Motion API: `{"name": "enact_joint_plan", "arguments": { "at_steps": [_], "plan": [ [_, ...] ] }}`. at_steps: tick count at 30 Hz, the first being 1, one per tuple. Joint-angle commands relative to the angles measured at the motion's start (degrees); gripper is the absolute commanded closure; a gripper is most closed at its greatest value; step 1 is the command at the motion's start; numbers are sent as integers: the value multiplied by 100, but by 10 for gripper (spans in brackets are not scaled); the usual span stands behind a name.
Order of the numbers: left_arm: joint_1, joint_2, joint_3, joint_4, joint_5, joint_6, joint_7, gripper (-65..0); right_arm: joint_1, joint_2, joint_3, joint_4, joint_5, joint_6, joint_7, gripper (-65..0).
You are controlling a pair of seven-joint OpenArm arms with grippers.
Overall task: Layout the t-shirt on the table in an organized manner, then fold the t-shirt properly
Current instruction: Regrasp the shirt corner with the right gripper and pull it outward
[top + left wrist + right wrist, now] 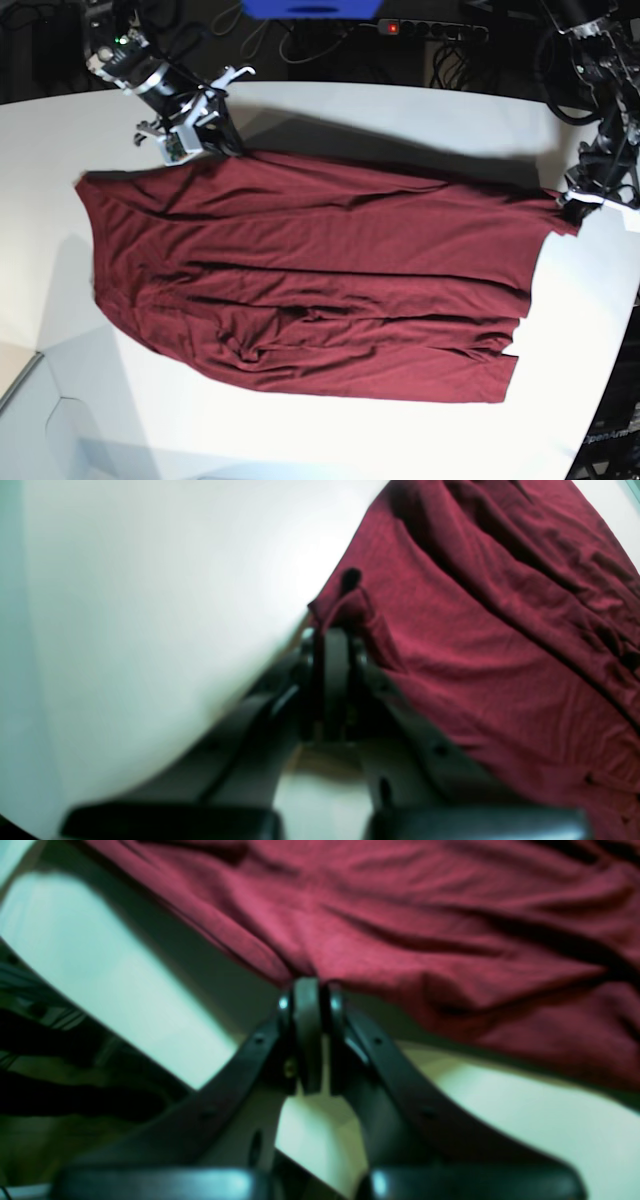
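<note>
Left wrist view: left gripper (334, 622) well above table (150, 630), claw closed, pinching t-shirt (475, 645) corner.

Right wrist view: right gripper (306, 990) raised, claw closed, pinching t-shirt (400, 930) edge above table (115, 970).

Base view: both arms reach in from far corners. T-shirt (320, 275) spread wide on table (400, 115), wrinkly in middle.

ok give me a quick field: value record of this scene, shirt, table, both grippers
t-shirt: dark maroon, spread across the table, wrinkled, far edge stretched between the grippers
table: white, curved edge
left gripper: shut on the t-shirt at one far corner
right gripper: shut on the t-shirt at its edge
fold: not yet begun
</note>
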Motion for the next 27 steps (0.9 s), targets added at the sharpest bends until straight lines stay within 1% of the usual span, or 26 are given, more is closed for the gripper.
{"name": "enact_joint_plan", "arguments": {
  "at_steps": [1, 5, 9, 14, 18, 25, 27],
  "plan": [
    [-37, -104, -10, 77, -46, -5, -97, -1, -59, 68, 10, 111, 80, 37, 261, 0],
    [-37, -104, 8, 86, -99, -5, -80, -1, -86, 138, 10, 111, 80, 37, 445, 0],
    [-90, -104, -19, 77, -55, -5, 166, -1, -24, 138, 10, 120, 80, 37, 454, 0],
    [-275, -104, -19, 77, -55, -5, 210, -1, 178, 138, 10, 120, 80, 37, 454, 0],
    [-389, -104, -19, 69, -46, 4, 201, -1, 407, 138, 10, 120, 80, 37, 402, 0],
    [-820, -60, 25, -37, -38, 30, 201, -1, 837, 138, -7, 59, 80, 37, 366, 0],
    [-978, -60, 25, -248, -46, 30, 201, -1, 1013, 121, -7, -12, 80, 37, 191, 0]
  ]
}}
